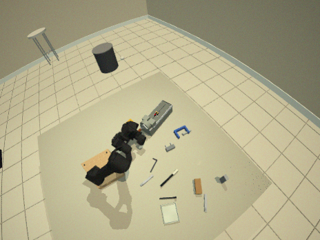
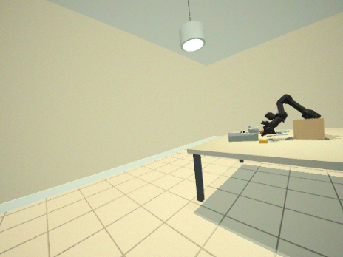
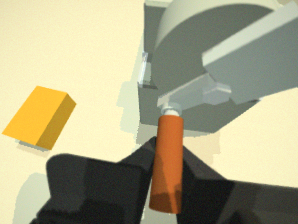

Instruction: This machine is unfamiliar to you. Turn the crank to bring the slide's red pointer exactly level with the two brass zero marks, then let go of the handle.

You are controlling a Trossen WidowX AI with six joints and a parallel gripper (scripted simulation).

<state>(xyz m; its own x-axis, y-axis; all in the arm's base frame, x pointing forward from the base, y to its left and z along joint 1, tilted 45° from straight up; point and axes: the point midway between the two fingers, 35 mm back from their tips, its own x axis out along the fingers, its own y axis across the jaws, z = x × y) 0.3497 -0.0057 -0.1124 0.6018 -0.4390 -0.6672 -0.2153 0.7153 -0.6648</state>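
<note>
The black gripper (image 1: 139, 132) (image 2: 263, 134) (image 3: 164, 142) is clamped on the smooth orange cylindrical crank handle (image 3: 169, 162). The handle projects from a grey crank arm (image 3: 192, 92) at the end of the long, box-shaped grey machine (image 1: 159, 121) (image 2: 243, 137) (image 3: 155, 107). A yellow rectangular block (image 2: 262, 141) (image 3: 35, 116) lies near it.

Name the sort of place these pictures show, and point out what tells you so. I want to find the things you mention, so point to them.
Probably a robotics workshop or lab: a black robot arm (image 1: 118, 161) (image 2: 284, 105) works at a table (image 1: 69, 138) (image 2: 218, 151), beside a grey crank machine (image 1: 162, 115) (image 2: 243, 137) and a blue clamp (image 1: 181, 128).
</note>
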